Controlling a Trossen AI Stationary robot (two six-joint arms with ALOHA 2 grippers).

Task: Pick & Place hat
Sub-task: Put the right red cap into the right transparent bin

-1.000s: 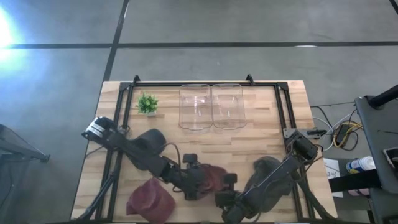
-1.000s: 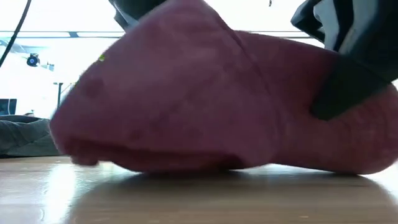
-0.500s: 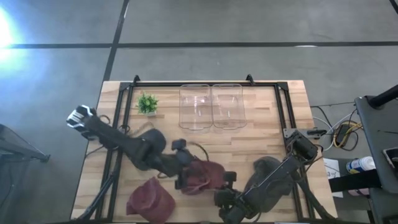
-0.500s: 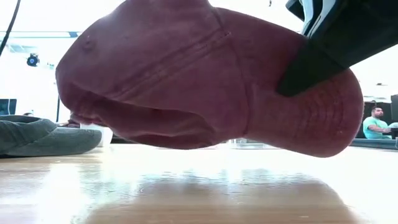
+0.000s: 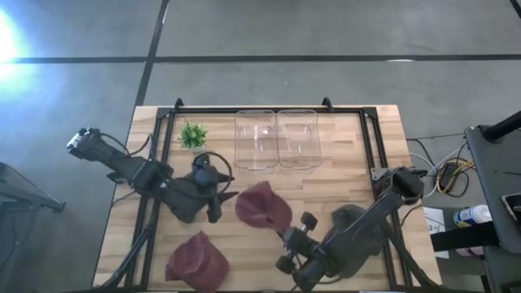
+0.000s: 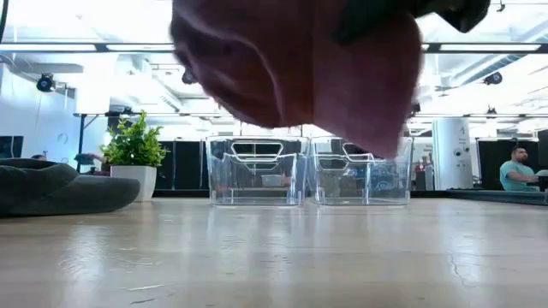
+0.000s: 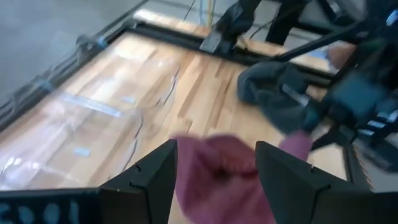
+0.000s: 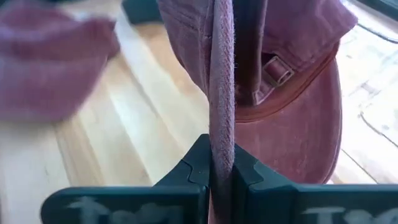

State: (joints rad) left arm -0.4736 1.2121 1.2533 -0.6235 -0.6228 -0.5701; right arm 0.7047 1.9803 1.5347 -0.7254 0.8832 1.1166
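A dark red hat (image 5: 262, 203) hangs in the air over the middle of the table; in the low view the hat (image 6: 300, 60) fills the top. My right gripper (image 5: 285, 233) is shut on it from the near-right side, shown close in the right wrist view (image 8: 222, 165). My left gripper (image 5: 221, 195) stands to the hat's left, open and apart from it; in its wrist view (image 7: 214, 152) the hat (image 7: 230, 171) shows beyond the fingers. A second red hat (image 5: 198, 260) lies on the table near the near edge. My right gripper pinches a thick stitched edge of the hat (image 8: 221, 134) between its two fingers, seen edge-on. The crown and the back strap with its buckle (image 8: 277, 71) hang beyond the fingers. The hat is lifted clear of the table.
Two clear plastic bins (image 5: 255, 140) (image 5: 298, 138) stand side by side at the far middle of the table. A small potted plant (image 5: 193, 134) is at the far left. A grey cloth thing (image 5: 352, 218) lies near the right arm. A person (image 6: 514, 167) sits beyond the table.
My right gripper has raised the hat from the table top high into the air and carried it toward the far edge. My left gripper has come off the hat and drawn back toward the table's left and far side.
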